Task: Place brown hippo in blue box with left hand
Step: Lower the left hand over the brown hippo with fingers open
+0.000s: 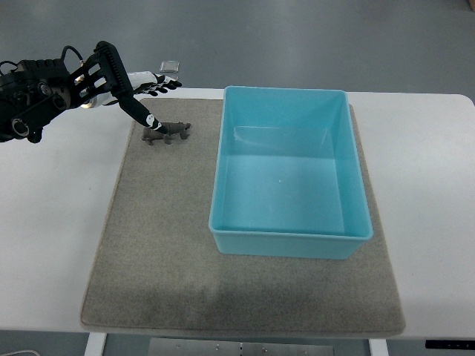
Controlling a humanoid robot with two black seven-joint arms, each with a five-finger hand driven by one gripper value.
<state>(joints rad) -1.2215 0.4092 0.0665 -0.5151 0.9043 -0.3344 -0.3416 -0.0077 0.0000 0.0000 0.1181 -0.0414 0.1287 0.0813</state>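
Top view shows my left hand, black-fingered with white palm, reaching in from the far left, fingers spread and holding nothing, one fingertip just above the small brown plastic hippo. It stands on the grey felt mat, left of the light blue rectangular plastic box, outside it.

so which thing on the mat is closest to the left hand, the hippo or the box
The brown hippo. It lies at the grey mat's far-left corner, right under the left hand's fingertips, while the blue box sits further right, empty.
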